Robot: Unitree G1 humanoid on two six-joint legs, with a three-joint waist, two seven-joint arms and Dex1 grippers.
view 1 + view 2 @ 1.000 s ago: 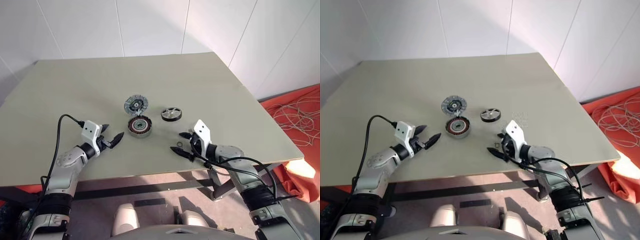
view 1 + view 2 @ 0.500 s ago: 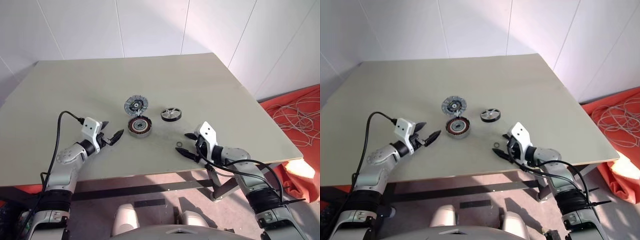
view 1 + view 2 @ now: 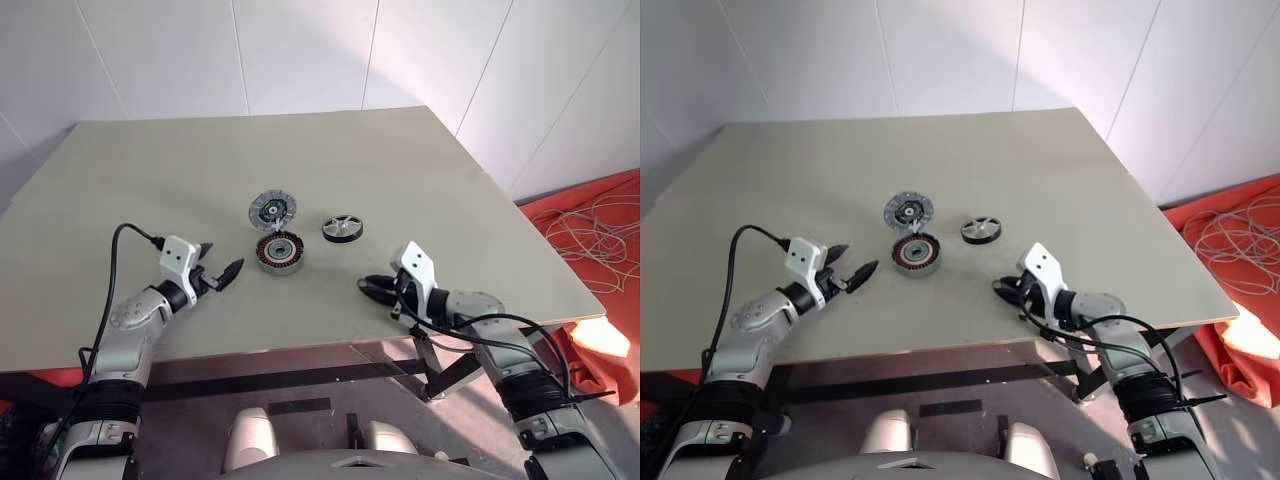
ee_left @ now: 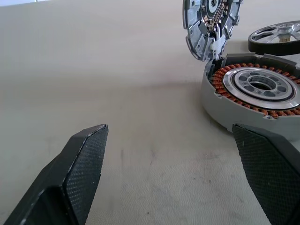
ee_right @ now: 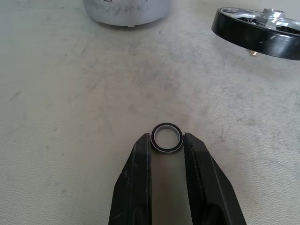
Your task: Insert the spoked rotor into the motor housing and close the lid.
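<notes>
The right gripper (image 5: 167, 146) is seen pinching a small metal ring (image 5: 167, 138) between its 2 fingertips, low over the table (image 3: 150, 180). The ring is held only at its edges by the very tips, so the squeeze should be kept even and any lift made slowly and straight; a twist of the wrist could let it spring out. Whether the ring has left the surface cannot be told.

The left gripper (image 4: 178, 140) is spread wide and holds nothing. Just ahead of it, beside its right finger, sits the motor housing (image 4: 248, 96), its copper windings and pale centre exposed. The lid (image 4: 212, 26) stands tilted up at the housing's far edge, apparently attached there, so the cavity is open from above.

The spoked rotor (image 5: 257, 30) lies flat on the table, ahead of the right gripper and to its right, apart from the housing. It has not yet been inserted, and the lid is not yet closed.

If the ring is meant for the housing's centre, it should be brought in from above and level, clear of the raised lid. The rotor lies near the path from the right gripper to the housing and could be nudged. The left gripper is well placed to steady the housing, but its right finger should be kept off the windings.
</notes>
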